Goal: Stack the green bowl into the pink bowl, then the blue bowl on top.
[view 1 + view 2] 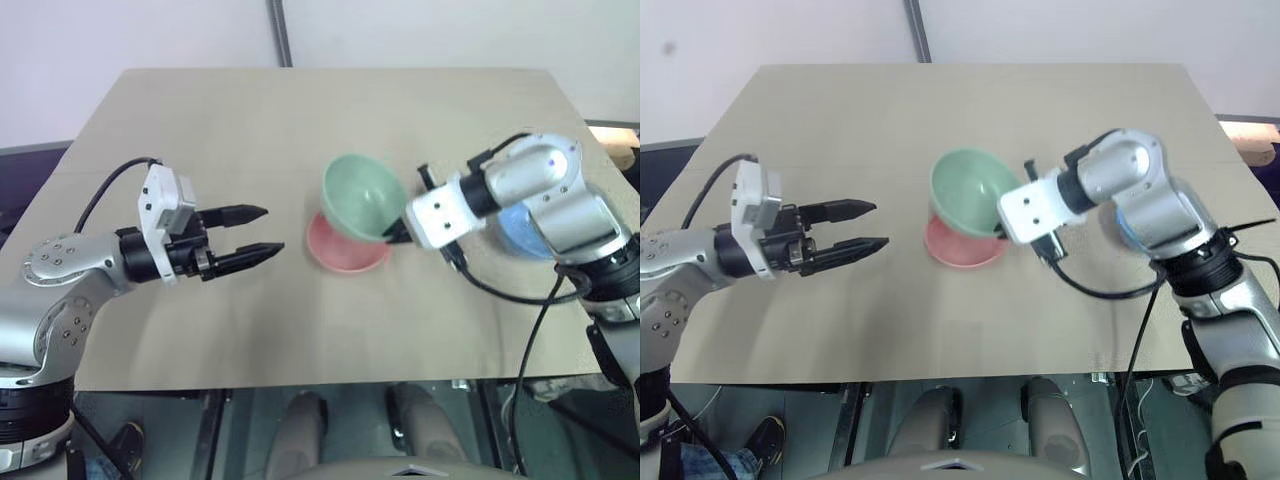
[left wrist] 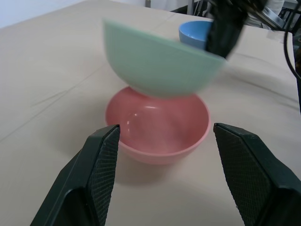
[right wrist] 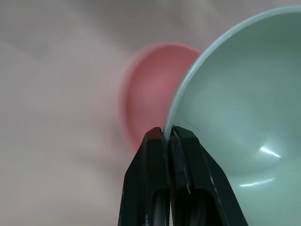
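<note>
Smooth green bowl [image 1: 362, 195], tilted over round pink bowl [image 1: 340, 252]

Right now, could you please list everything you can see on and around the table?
Pale mint-green plastic bowl: one, tilted, held by its rim above the pink bowl.
Salmon-pink plastic bowl: one, upright at the table's middle.
Light sky-blue plastic bowl: one, on the table behind the right arm.
Tan table: one, under everything.
Left gripper: black fingers, open, pointing at the bowls.
Right gripper: black fingers, shut on the green bowl's rim.
</note>
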You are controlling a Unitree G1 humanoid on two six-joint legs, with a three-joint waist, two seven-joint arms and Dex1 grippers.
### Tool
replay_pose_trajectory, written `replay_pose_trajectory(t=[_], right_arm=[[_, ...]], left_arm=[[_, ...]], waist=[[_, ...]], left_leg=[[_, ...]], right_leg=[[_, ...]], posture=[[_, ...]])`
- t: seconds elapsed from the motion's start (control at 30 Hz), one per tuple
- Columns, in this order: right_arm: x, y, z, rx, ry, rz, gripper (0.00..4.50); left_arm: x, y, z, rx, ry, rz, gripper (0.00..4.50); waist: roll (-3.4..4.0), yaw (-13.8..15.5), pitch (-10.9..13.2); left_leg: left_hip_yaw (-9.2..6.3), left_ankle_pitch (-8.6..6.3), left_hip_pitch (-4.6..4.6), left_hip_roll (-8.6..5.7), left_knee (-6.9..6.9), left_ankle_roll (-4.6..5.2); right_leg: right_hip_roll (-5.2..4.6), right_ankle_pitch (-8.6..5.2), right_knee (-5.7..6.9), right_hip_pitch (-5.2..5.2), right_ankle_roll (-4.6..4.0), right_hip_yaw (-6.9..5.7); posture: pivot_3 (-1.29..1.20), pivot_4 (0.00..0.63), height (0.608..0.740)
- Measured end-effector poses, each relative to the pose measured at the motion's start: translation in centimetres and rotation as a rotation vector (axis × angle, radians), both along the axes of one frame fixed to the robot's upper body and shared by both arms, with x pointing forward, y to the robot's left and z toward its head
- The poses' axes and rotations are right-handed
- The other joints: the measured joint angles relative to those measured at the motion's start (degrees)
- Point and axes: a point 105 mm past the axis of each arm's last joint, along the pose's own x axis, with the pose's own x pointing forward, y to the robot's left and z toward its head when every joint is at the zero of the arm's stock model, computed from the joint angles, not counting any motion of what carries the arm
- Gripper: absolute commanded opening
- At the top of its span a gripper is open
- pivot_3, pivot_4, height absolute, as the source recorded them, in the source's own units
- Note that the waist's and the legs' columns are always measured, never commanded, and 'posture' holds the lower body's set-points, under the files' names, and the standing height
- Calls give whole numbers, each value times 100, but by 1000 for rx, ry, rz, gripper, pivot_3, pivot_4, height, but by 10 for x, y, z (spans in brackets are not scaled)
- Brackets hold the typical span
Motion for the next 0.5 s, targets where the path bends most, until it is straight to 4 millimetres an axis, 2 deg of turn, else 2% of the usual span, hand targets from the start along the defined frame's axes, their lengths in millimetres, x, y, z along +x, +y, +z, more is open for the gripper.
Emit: replay_pose_trajectory(t=[0.1,0.23,0.5], right_arm=[[-4,-3,-4,-22,3,2,23],[-10,-2,-23,-70,22,20,23],[-6,6,-20,-58,-28,17,23]], left_arm=[[5,3,5,-4,-25,14,3373],[15,12,12,-4,-65,58,3373],[15,12,18,-6,-87,56,3373]], waist=[[-1,8,0],[-1,52,0],[-2,76,0]], left_leg=[[-2,0,0,1,0,0],[4,0,-2,1,1,0],[1,0,-2,1,3,0]], right_leg=[[2,0,-1,-1,0,-2],[1,0,-3,-1,0,1],[1,0,-2,-1,0,0]], posture=[[0,150,740],[0,150,740],[0,150,740]])
